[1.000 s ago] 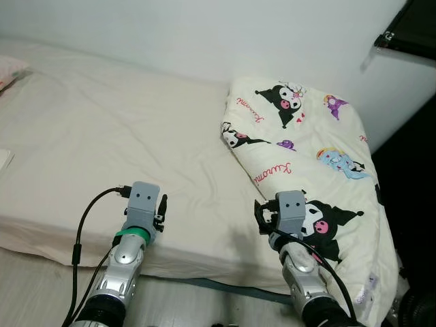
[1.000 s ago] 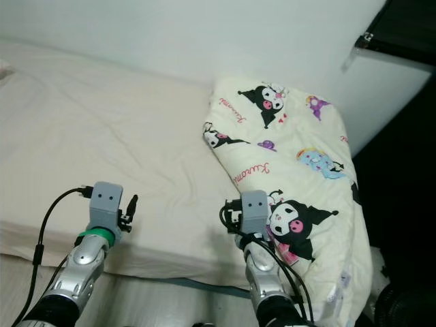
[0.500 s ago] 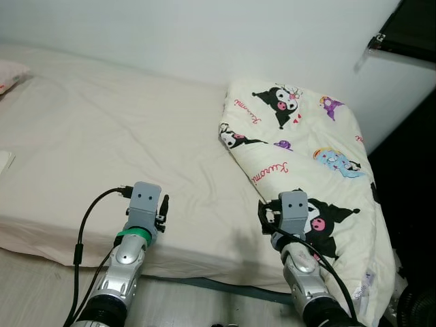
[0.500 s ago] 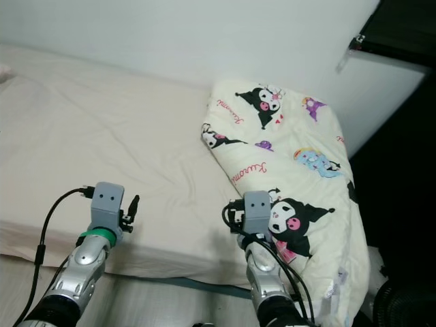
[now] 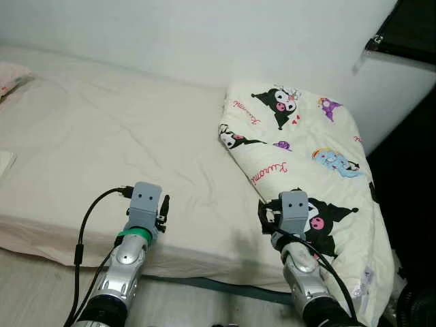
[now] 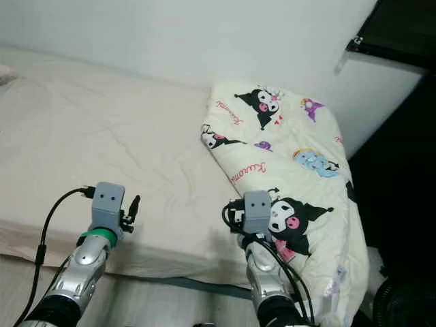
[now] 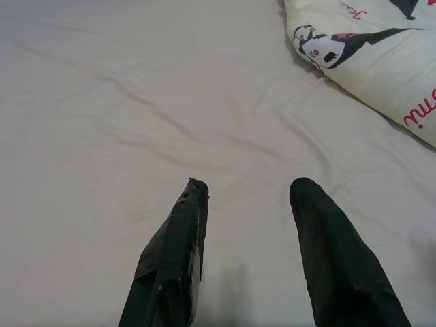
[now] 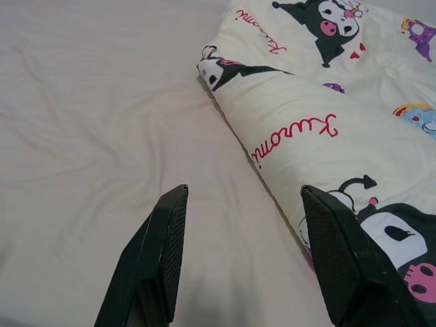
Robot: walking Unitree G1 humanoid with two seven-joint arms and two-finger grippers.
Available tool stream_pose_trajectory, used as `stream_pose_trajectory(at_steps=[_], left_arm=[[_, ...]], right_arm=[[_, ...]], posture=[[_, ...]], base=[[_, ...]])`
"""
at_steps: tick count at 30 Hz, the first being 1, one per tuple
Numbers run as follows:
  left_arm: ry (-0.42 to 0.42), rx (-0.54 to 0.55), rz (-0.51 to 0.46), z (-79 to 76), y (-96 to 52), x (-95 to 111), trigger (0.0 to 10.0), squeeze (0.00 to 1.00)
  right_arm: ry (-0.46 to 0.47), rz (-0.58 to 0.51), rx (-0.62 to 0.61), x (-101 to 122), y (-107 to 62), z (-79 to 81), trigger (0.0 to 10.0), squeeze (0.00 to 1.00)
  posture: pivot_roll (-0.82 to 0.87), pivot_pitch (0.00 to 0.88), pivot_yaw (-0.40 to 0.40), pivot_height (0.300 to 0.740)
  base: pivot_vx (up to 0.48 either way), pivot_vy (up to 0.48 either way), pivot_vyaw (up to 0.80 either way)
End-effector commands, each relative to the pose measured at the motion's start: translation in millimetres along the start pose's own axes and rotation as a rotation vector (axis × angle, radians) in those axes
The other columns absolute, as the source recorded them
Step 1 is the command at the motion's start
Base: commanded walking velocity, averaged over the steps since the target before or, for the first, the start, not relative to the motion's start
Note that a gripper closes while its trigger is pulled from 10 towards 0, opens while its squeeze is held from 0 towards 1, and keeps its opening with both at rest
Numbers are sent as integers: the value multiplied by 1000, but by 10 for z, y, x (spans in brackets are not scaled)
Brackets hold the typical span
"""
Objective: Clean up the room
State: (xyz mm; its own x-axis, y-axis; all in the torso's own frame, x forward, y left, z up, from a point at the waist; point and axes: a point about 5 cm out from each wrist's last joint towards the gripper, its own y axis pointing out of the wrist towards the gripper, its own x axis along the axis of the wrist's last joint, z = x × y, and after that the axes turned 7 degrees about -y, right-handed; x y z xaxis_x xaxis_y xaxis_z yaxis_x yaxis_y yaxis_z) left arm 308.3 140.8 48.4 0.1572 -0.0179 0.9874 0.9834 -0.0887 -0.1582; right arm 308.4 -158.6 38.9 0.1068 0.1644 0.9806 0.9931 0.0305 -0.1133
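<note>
A folded cream quilt [image 5: 306, 150] printed with cartoon characters lies on the right part of the bed [image 5: 116, 136], reaching the wall and hanging over the front edge. My left gripper [image 7: 245, 187] is open, held well above the bare sheet near the bed's front edge. My right gripper [image 8: 240, 192] is open too, straddling the quilt's [image 8: 320, 122] left edge, one finger over the sheet and the other over the quilt. Neither holds anything.
A white wall runs behind the bed. A dark piece of furniture [image 5: 409, 34] stands at the upper right, with dark space beside the quilt. A pink-edged pillow [image 5: 10, 75] shows at the far left. Pale floor [image 5: 34, 286] lies below the bed's front edge.
The camera has shifted slightly, so the whole scene sits a little lower and further left. Both grippers keep the same places and stay open.
</note>
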Motion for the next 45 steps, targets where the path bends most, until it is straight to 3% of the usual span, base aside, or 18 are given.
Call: stream_pose_trajectory(at_steps=[1, 21, 29, 32, 34, 35, 36, 37, 38, 39, 40, 41, 42, 43, 45], left_arm=[[2, -11, 18, -31, -3, -29, 10000, 0], [1, -13, 22, -38, -12, -39, 10000, 0], [1, -15, 22, -39, -13, -40, 10000, 0], [3, -18, 24, -43, -12, -41, 10000, 0], [5, -24, 27, -49, -11, -43, 10000, 0], [5, -24, 27, -49, -11, -43, 10000, 0], [5, -25, 27, -51, -11, -43, 10000, 0], [8, -34, 32, -59, -10, -48, 10000, 0], [8, -34, 32, -59, -10, -48, 10000, 0], [10, -39, 34, -64, -10, -52, 10000, 0], [10, -39, 34, -64, -10, -52, 10000, 0], [12, -43, 35, -68, -9, -52, 10000, 0], [13, -48, 36, -75, -3, -47, 10000, 0], [13, -48, 36, -75, -3, -47, 10000, 0], [16, -54, 35, -83, 10, -30, 10000, 0]], right_arm=[[2, 15, -21, -42, -22, -46, 10000, 0], [3, 19, -21, -58, -34, -45, 10000, 0], [-19, 5, -38, -32, -24, -114, 10000, 0], [-65, -44, -106, 84, 21, -328, 10000, 0], [-104, -124, -274, 266, 23, -741, 10000, 0], [-104, -124, -274, 266, 23, -741, 10000, 0], [-112, -145, -323, 317, 11, -857, 10000, 0], [-136, -200, -441, 443, -44, -1135, 10000, 0], [-136, -200, -441, 443, -44, -1135, 10000, 0], [-150, -226, -505, 502, -91, -1286, 10000, 0], [-150, -226, -505, 502, -91, -1286, 10000, 0], [-159, -243, -546, 543, -124, -1383, 10000, 0], [-100, -220, -682, 521, -227, -1631, 10000, 0], [-100, -220, -682, 521, -227, -1631, 10000, 0], [5, -164, -872, 427, -410, -1958, 10000, 0]], posture=[[46, 21, -31, 670], [44, 31, -29, 600], [43, 34, -26, 575], [34, 39, -22, 575], [24, 46, -17, 575], [24, 46, -17, 575], [18, 50, -13, 575], [14, 54, -10, 575], [14, 54, -10, 575], [14, 54, -10, 575], [14, 54, -10, 575], [-2, 59, -1, 575], [-11, 68, 10, 575], [-11, 68, 10, 575], [-6, 80, 16, 575]], base=[[0, 0, 0], [0, 0, 0], [0, 0, 0], [0, 0, 0], [0, 0, 0], [0, 0, 0], [0, 0, 0], [0, 0, 0], [0, 0, 0], [0, 0, 0], [0, 0, 0], [0, 0, 0], [0, 0, 0], [0, 0, 0], [0, 0, 0]])
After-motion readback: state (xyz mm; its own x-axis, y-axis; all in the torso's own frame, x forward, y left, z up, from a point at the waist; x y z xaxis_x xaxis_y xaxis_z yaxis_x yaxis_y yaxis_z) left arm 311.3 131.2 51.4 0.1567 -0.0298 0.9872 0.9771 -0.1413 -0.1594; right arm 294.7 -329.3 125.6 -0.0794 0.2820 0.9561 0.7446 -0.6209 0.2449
